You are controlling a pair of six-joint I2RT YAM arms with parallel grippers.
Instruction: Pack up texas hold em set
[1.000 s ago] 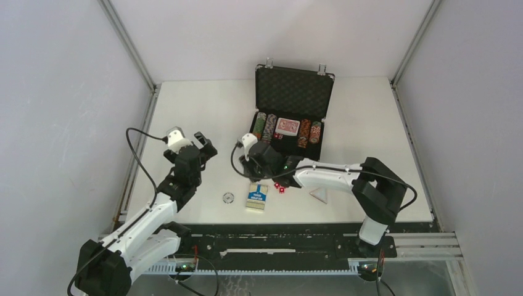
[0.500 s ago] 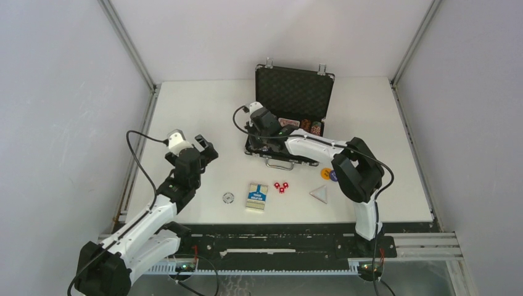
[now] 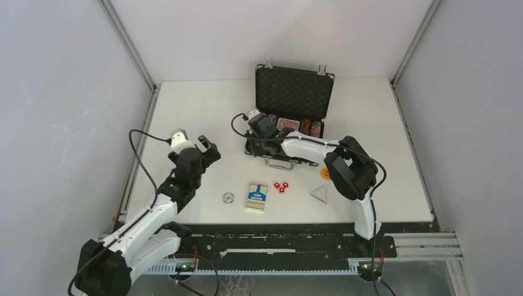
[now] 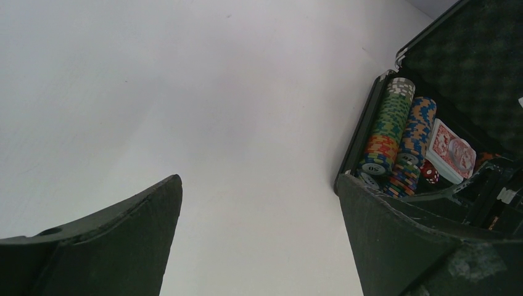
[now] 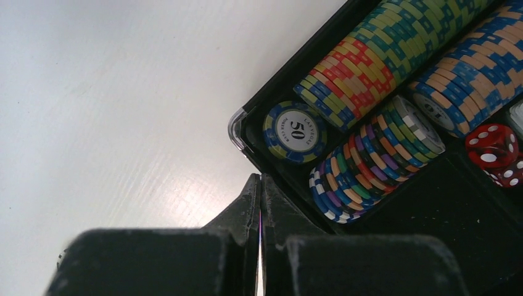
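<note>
Both right fingers (image 5: 247, 206) pressed together, empty, beside briefcase (image 3: 295, 92) corner; left fingers (image 4: 129, 228) apart. Lift clear before fetching card box (image 3: 257, 196), dice (image 3: 281, 186).

White table (image 3: 185, 117): open black briefcase (image 3: 295, 92) upper centre; lower centre, round button (image 3: 229, 197), blue card box (image 3: 257, 196), red dice (image 3: 281, 187), triangle piece (image 3: 319, 193).

briefcase (image 3: 295, 92): 1 | blue card box (image 3: 257, 197): 1 | red-backed deck (image 3: 287, 124): 1 | triangle piece (image 3: 319, 193): 1 | round buttons (image 3: 229, 197) on bench (image 3: 203, 111): 2 | red dice on bench (image 3: 281, 187): 3, clustered | red dice in case (image 5: 491, 145): 2 seen | chip rows (image 5: 370, 61): 3 at one end, 2 at other (image 3: 310, 128)
</note>
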